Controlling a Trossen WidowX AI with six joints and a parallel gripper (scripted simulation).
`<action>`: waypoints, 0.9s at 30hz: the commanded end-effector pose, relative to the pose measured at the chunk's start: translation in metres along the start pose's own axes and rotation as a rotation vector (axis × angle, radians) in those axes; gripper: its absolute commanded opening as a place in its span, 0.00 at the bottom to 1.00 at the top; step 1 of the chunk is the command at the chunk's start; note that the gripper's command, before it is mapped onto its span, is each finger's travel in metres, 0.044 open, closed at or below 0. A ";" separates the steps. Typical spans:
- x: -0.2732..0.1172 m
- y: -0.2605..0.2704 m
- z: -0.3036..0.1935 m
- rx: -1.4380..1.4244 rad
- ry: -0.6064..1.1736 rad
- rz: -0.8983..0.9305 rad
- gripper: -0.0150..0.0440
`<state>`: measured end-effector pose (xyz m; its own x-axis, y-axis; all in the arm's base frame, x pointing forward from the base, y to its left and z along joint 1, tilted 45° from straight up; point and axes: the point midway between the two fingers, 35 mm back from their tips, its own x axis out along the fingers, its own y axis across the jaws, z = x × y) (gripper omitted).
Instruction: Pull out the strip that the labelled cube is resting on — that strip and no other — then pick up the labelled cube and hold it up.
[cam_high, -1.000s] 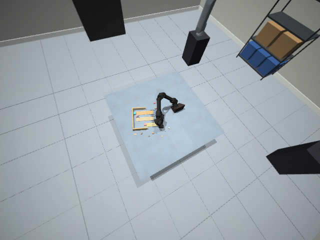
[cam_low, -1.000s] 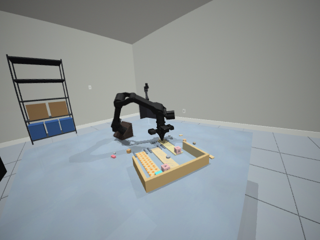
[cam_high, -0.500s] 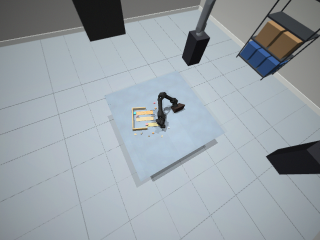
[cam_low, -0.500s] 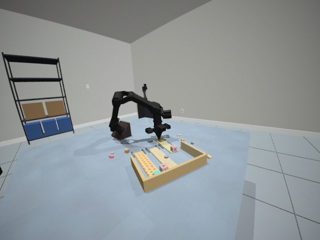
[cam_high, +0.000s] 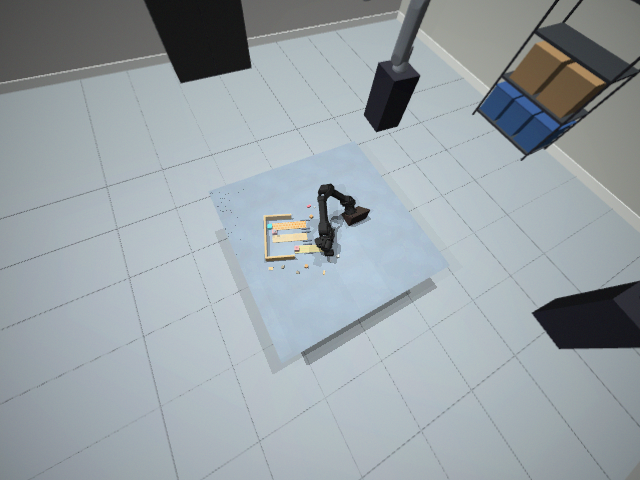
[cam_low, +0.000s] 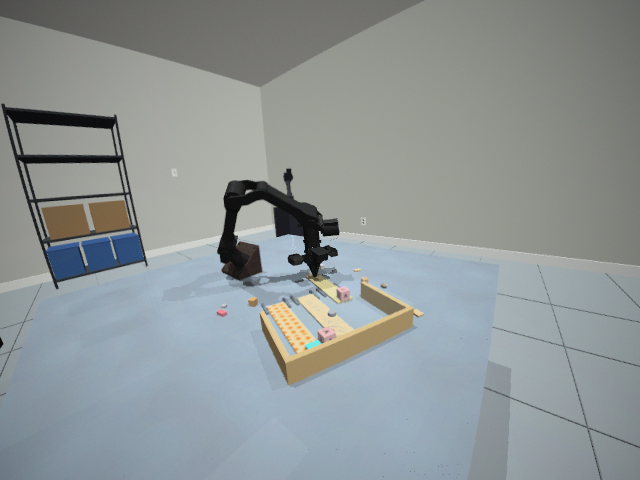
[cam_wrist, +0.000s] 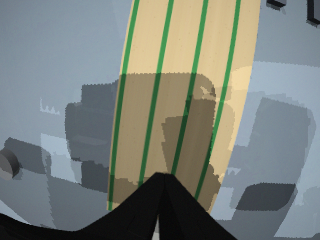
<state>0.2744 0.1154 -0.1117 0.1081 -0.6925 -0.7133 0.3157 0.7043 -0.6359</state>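
My gripper (cam_high: 329, 253) (cam_low: 315, 275) (cam_wrist: 162, 181) is shut with nothing visible between its fingers. Its tips are at the near end of the green-striped strip (cam_high: 311, 249) (cam_low: 326, 286) (cam_wrist: 145, 50); whether they press on it is hard to tell. That strip sticks out of the open side of the wooden frame (cam_high: 266, 242) (cam_low: 351, 351). A pink cube (cam_high: 296, 249) (cam_low: 343, 293) with a dark mark rests on its far end. Another marked pink cube (cam_high: 274, 232) (cam_low: 326, 334) is by the far end of the pale middle strip (cam_high: 289, 238) (cam_low: 316, 308); its support is unclear.
An orange-dotted strip (cam_high: 290, 225) (cam_low: 289, 325) lies in the frame, with a cyan block (cam_high: 269, 226) (cam_low: 312, 345) at its far end. Dark rails stand near the strips' near ends. Small loose blocks lie outside the frame, including an orange one (cam_high: 311, 216) (cam_low: 252, 301) and a red one (cam_high: 308, 206) (cam_low: 221, 313).
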 end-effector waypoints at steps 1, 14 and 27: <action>0.003 -0.003 -0.013 -0.005 0.025 -0.007 0.25; 0.003 -0.003 -0.032 -0.006 0.026 -0.007 0.25; -0.040 0.001 -0.028 -0.006 0.026 -0.005 0.25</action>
<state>0.2419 0.1265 -0.1104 0.0736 -0.7047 -0.7057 0.3021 0.6901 -0.6576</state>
